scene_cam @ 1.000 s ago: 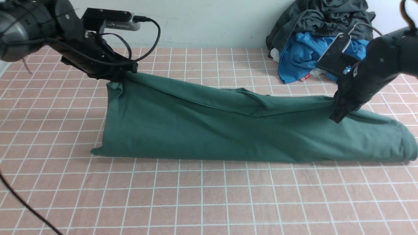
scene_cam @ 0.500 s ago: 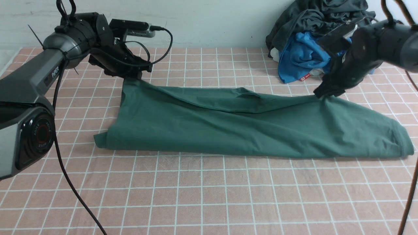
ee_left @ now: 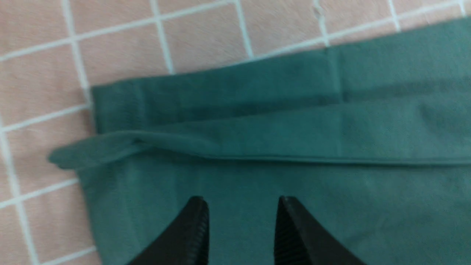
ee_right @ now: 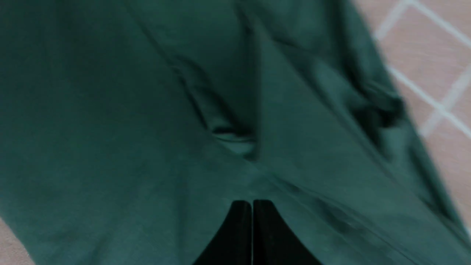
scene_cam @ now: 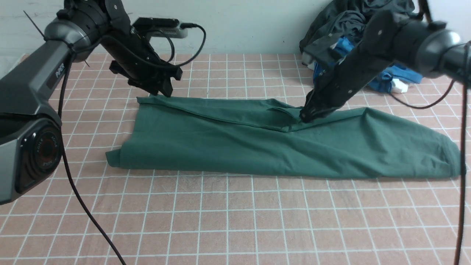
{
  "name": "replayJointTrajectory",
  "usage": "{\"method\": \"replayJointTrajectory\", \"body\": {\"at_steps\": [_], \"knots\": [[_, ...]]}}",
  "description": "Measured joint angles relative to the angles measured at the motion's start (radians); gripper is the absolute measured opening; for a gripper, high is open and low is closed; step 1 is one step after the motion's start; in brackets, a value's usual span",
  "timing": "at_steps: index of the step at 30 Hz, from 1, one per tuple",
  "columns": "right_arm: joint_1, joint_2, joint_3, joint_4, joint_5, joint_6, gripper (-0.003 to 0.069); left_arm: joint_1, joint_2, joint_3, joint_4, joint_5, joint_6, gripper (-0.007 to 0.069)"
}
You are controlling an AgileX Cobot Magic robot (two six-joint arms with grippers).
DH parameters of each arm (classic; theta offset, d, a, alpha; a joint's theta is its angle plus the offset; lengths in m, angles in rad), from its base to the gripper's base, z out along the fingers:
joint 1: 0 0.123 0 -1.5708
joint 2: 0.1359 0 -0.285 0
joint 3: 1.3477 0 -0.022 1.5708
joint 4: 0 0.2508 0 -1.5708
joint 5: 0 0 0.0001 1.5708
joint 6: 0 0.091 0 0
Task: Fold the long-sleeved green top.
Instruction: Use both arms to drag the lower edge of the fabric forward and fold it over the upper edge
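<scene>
The green long-sleeved top (scene_cam: 257,147) lies folded lengthwise in a long band across the table. My left gripper (scene_cam: 162,90) is open and empty, just above the top's far left corner, where a folded edge (ee_left: 257,147) shows in the left wrist view beyond the open gripper (ee_left: 241,200). My right gripper (scene_cam: 304,117) is shut at the top's far edge near the middle. In the right wrist view, the cloth (ee_right: 235,140) lies smooth under its closed tips (ee_right: 252,201), so it seems to hold nothing.
A pile with a dark grey-black garment (scene_cam: 331,25) and a bright blue garment (scene_cam: 390,75) lies at the far right by the wall. Pink gridded cloth (scene_cam: 235,221) covers the table. The left arm's cable (scene_cam: 84,209) trails along the near left.
My left gripper has let go of the top's far left corner and lowered slightly. My right gripper has moved left along the far edge toward the middle, still shut. The top has settled flat.
</scene>
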Motion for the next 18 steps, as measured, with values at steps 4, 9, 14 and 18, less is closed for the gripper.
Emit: {"method": "replayJointTrajectory", "body": {"at_steps": [4, 9, 14, 18], "knots": [[0.003, 0.097, 0.002, 0.069, -0.026, -0.213, -0.0013, -0.034, 0.02, 0.0, -0.018, 0.039, 0.084, 0.0043], [0.004, 0.13, -0.003, 0.084, -0.305, -0.266, -0.0013, -0.053, 0.021, 0.0, -0.027, 0.032, 0.106, -0.0002], [-0.011, 0.159, -0.032, 0.076, -0.594, 0.028, -0.0006, -0.06, 0.025, 0.0, -0.026, 0.03, 0.107, -0.0003], [-0.033, 0.153, -0.074, 0.045, -0.608, 0.173, 0.0017, -0.06, 0.03, 0.0, -0.025, 0.003, 0.107, -0.0003]]}}
